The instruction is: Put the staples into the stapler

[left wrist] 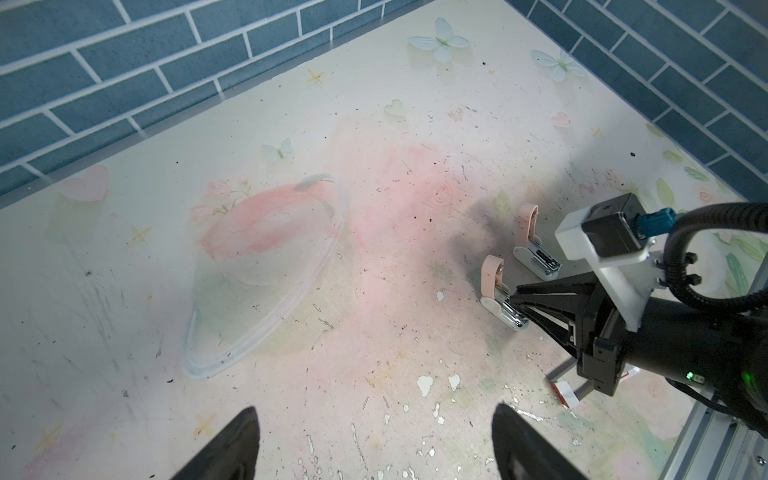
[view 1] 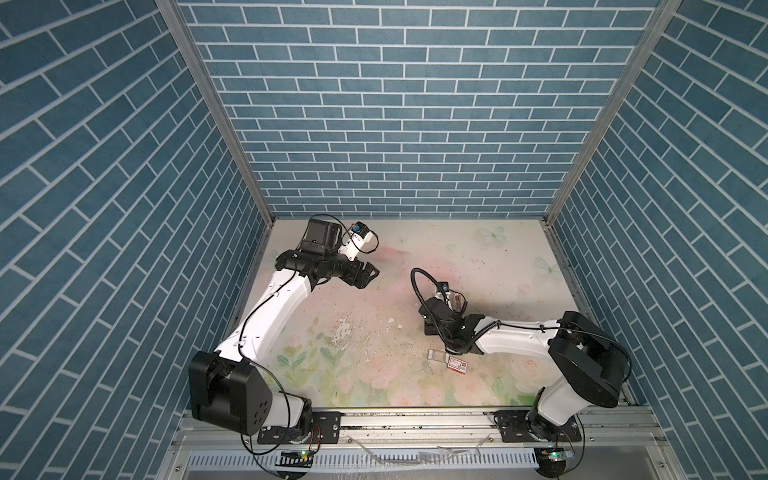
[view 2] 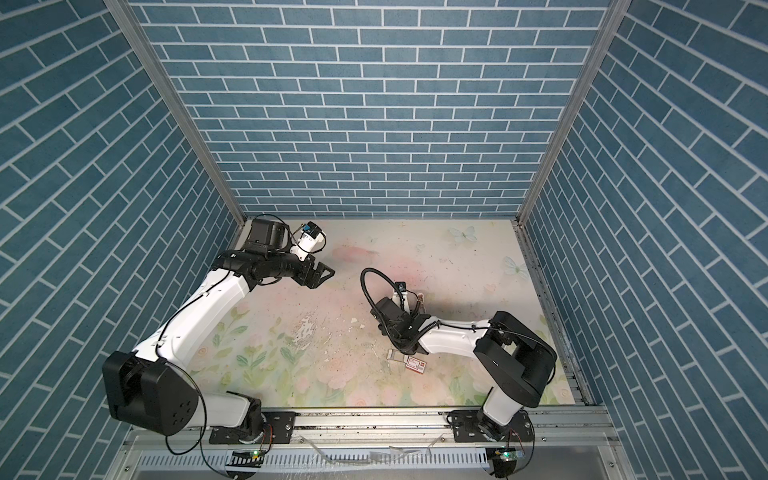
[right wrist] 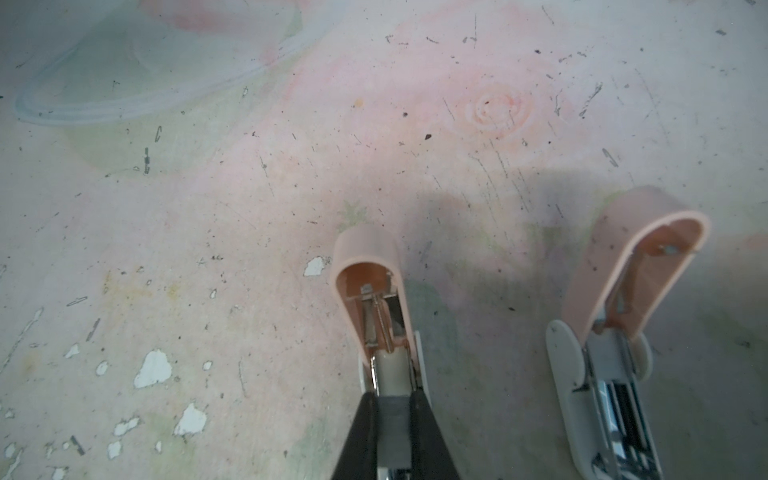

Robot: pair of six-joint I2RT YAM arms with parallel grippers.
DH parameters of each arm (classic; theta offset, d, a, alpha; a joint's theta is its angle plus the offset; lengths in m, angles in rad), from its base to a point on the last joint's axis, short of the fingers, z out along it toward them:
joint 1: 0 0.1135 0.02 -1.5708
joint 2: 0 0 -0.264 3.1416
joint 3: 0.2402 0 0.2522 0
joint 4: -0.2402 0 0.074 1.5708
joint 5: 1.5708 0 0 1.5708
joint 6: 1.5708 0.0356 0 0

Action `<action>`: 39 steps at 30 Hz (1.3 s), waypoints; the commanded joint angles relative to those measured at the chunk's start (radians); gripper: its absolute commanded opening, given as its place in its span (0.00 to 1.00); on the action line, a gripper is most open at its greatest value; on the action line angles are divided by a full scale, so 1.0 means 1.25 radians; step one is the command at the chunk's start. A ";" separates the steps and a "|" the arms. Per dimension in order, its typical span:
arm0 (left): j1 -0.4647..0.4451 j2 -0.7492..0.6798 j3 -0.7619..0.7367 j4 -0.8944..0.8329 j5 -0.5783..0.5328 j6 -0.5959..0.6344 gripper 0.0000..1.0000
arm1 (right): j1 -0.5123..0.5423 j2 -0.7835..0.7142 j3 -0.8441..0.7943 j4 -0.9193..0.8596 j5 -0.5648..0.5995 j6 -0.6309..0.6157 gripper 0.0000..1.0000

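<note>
The left gripper [view 1: 370, 278] hangs over the far left of the tabletop [view 1: 374, 332], jaws wide apart. Right of centre, the right gripper [right wrist: 394, 399] is clamped on the staples [right wrist: 394, 419], a grey strip at the open channel of a pink-lidded stapler [right wrist: 370, 257]. A second open stapler [right wrist: 636, 266] stands just beside it.

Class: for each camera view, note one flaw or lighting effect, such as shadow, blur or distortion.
In both top views the brick walls splay outward; in the left wrist view a soft shadow lies on the table beside the right gripper; in the right wrist view that gripper, shut on the staples, looks blurred.
</note>
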 commanded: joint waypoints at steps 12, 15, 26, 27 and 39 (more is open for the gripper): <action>0.005 -0.022 -0.017 0.008 0.005 -0.006 0.89 | -0.001 0.022 -0.022 0.002 0.006 0.006 0.12; 0.005 -0.023 -0.017 0.008 0.006 -0.006 0.89 | -0.001 0.020 -0.026 0.006 0.005 0.007 0.12; 0.005 -0.024 -0.017 0.010 0.007 -0.007 0.89 | 0.004 -0.019 -0.016 -0.011 0.018 -0.008 0.12; 0.005 -0.024 -0.017 0.010 0.007 -0.005 0.89 | 0.003 -0.026 -0.013 -0.013 0.017 -0.012 0.12; 0.005 -0.028 -0.021 0.012 0.006 -0.006 0.89 | 0.009 -0.022 0.004 -0.014 0.005 -0.023 0.12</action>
